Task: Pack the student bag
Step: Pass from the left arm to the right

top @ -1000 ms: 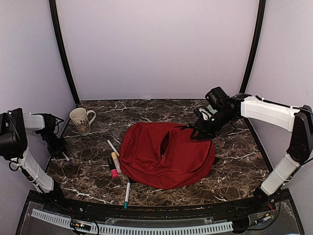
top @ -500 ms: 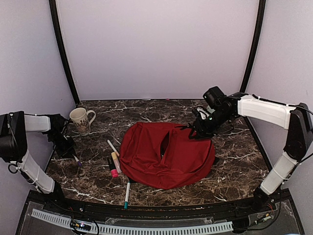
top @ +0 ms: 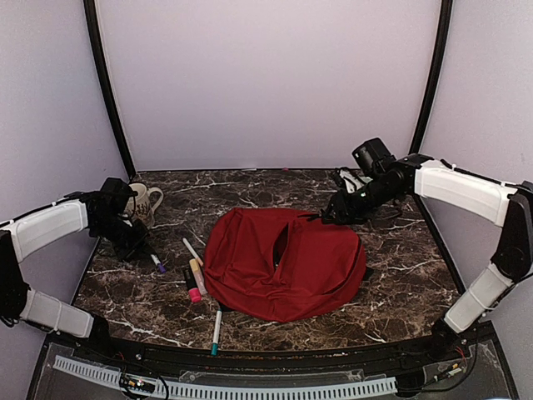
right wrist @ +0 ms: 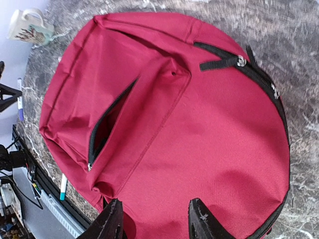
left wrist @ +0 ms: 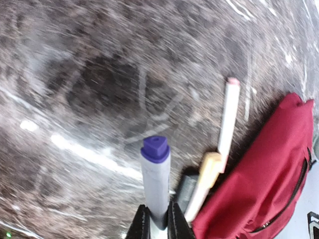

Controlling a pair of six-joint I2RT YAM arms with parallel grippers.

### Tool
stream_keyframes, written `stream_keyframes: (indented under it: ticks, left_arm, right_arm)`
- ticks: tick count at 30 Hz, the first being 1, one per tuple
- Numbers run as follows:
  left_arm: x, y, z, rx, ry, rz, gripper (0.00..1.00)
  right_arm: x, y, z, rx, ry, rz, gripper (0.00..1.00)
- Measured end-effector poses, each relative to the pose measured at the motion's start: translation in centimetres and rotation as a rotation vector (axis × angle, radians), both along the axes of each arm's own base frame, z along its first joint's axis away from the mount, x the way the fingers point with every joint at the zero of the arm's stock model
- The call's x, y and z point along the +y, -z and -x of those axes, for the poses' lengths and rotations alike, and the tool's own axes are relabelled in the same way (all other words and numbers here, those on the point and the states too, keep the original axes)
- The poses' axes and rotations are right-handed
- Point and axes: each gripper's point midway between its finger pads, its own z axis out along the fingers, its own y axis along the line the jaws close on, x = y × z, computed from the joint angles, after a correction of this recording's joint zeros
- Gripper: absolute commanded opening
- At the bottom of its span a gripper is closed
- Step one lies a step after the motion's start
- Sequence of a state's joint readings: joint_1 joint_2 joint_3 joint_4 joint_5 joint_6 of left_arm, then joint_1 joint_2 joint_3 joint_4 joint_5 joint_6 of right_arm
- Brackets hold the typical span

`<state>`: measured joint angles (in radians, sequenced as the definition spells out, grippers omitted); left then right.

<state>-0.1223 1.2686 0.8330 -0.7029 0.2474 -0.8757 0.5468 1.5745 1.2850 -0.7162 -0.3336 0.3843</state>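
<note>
The red student bag [top: 287, 265] lies flat mid-table, its front pocket zipper [top: 281, 242] open in a dark slit. My left gripper [top: 140, 248] is shut on a white marker with a purple cap [top: 156, 265], left of the bag and just above the table. In the left wrist view the marker [left wrist: 155, 174] sticks out from the gripper [left wrist: 157, 221], with the bag [left wrist: 269, 169] to its right. My right gripper [top: 331, 215] is open and empty over the bag's far right edge. In the right wrist view the gripper [right wrist: 154, 211] hovers over the bag [right wrist: 199, 124] and the pocket slit [right wrist: 107, 124].
A white pen [top: 192, 250], a yellow and pink highlighter [top: 196, 279] and a black item [top: 187, 275] lie by the bag's left side. A teal-tipped pen [top: 216, 329] lies near the front edge. A patterned mug [top: 139, 204] stands at the back left.
My left arm has swung out from the left wall toward the bag, carrying the purple-capped marker. My right gripper has risen slightly and is still over the bag's far edge.
</note>
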Motion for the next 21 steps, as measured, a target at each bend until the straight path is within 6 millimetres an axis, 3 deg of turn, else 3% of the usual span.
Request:
stream_keyframes:
  ticks: [9, 16, 21]
  left_arm:
    - [-7.1, -5.2, -1.2, -0.082, 0.029, 0.101, 0.0]
    - [-13.1, -10.2, -3.5, -0.217, 0.04, 0.228, 0.0]
    - [-17.2, -12.3, -5.8, -0.283, 0.047, 0.31, 0.0]
  right_arm:
    - [0.1, -3.9, -0.5, -0.185, -0.007, -0.078, 0.47]
    - [1.4, -7.3, -1.0, -0.288, -0.025, -0.176, 0.48]
    - [2.6, -8.8, -1.0, -0.295, -0.035, -0.262, 0.48]
